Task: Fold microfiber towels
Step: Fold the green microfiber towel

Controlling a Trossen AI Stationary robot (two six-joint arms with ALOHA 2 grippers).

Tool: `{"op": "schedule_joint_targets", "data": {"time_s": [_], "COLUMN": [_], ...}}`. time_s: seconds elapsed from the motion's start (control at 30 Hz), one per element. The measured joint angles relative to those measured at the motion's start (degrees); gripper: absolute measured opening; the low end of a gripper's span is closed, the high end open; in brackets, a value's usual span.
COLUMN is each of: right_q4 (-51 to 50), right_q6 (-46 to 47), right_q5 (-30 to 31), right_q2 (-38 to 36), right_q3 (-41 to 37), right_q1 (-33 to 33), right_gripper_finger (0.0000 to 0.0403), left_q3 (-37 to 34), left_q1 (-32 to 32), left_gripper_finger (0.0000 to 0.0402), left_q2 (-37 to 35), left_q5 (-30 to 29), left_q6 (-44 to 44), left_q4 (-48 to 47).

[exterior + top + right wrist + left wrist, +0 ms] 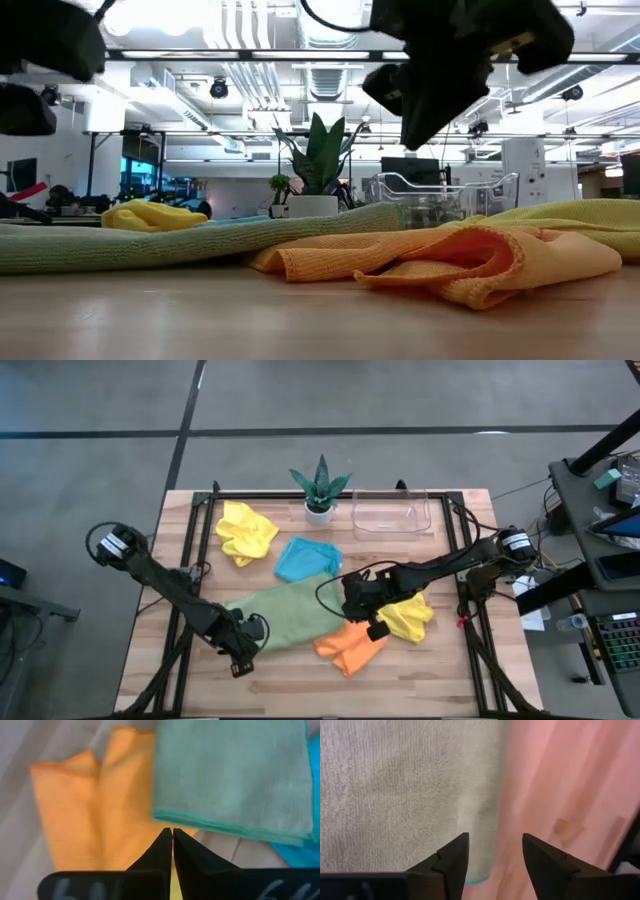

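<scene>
My left gripper [492, 857] stands with fingers apart, empty, over the sage green towel's [290, 615] near corner at mid-table. It is soft, limp cloth (pinch a hemmed corner). My right gripper [172, 845], fingers together, hovers by the orange towel [75, 805].

Far edge: potted plant [320, 488], tray [391, 514] to its right.
Middle: one towel [296, 610] flat, another [306, 557] just behind it.
Left gripper [243, 653]: at the flat towel's near-left edge.
Right gripper [358, 600]: at its right end.
</scene>
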Motion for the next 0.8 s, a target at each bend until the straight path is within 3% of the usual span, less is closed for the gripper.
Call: {"op": "schedule_joint_targets", "data": {"time_s": [0.4,0.8], "right_q4": [22.40,42.11], "right_q6": [2.03,1.19], "right_q5": [3.42,3.65], "right_q2": [-6.10,-10.16], "right_q3": [-14.46,-22.87], "right_q1": [-1.56,-4.60], "right_gripper_finger": [0.0008,0.0008], "left_q3": [0.30,0.28], "left_q1": [1.14,5.64], "left_gripper_finger": [0.0171,0.0171], "left_q2": [-3.35,-3.17], "left_q5": [-8.41,-18.91], "left_q6": [-0.01,2.39], "left_q4": [0.87,11.63]}}
